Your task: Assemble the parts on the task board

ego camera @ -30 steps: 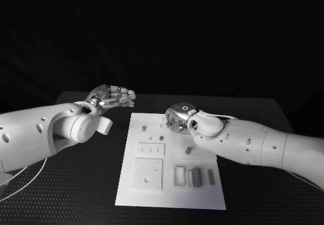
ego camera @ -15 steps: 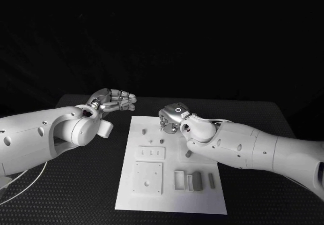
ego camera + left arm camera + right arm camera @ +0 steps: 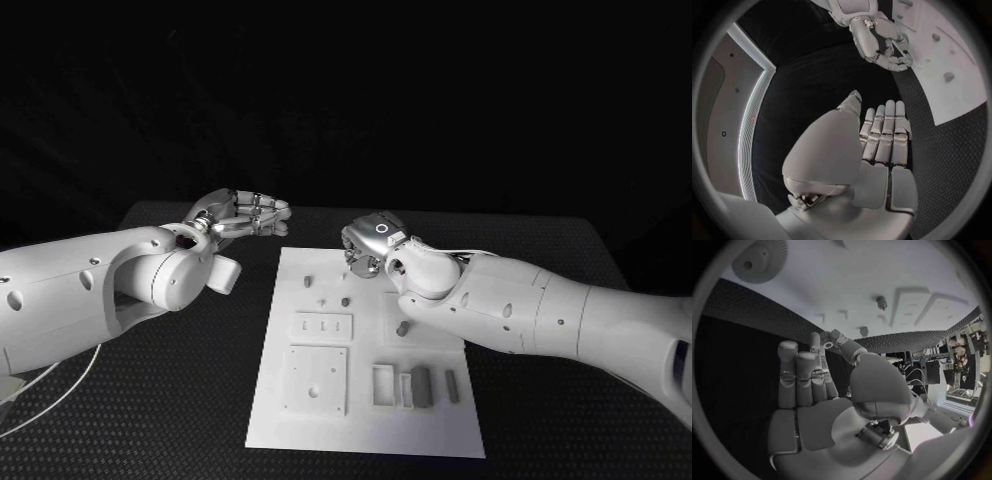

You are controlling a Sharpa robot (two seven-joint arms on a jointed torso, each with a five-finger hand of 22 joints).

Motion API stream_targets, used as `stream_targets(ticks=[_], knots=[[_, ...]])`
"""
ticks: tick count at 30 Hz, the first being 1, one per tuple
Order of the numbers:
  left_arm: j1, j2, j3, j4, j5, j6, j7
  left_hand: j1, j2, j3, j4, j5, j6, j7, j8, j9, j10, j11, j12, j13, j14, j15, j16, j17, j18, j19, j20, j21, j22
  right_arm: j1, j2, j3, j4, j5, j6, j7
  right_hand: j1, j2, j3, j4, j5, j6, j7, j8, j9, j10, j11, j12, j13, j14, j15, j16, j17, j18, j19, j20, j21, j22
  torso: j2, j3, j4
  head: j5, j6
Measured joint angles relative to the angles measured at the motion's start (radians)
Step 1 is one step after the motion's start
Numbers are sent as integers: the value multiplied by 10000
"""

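both empty: left robot hand (image 3: 242,213) flat off the task board (image 3: 368,400) at 10 o'clock, right robot hand (image 3: 369,243) nearly closed down at its far edge.

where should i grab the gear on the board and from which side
Take the gear by its toothed rim, thumb and a finger on opposite sides, coming straight down from above. It lies flat on the board near a corner, so only the rim offers faces to pinch. Its centre hole looks too small for a fingertip.
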Motion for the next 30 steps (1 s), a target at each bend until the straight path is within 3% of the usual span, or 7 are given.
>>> stream_targets(ticks=[15, 30], knots=[[7, 48, 0, -42, 46, 17, -12, 4, 4, 0, 0, 0, 0, 0, 0, 1, 0, 0, 1, -8, 0, 0, 0, -2, -1, 0, 0, 0, -8, 2, 172, -3, -219, 39, 168, 8, 0, 0, 26, 29, 0, -2, 0, -1, 6, 0, 0, 0, -2, 0, 1, 0, 1, 1, 1, 3, 0, -1, -1, 19, -23, 6, -3], [9, 73, 8, -61, 50, 28, -8, 5, 5, 0, 0, 0, 0, 0, 0, 2, 1, -1, 2, -7, 0, 0, 0, 7, -2, 0, 0, 0, -7, -6, 325, -4, -389, 69, 249, 7, 0, 0, 53, 2, 0, -4, 0, -12, 1, 0, 0, 0, 8, 1, 3, 0, -9, 3, 15, 19, -1, -1, 4, -7, -12, 11, -46]])
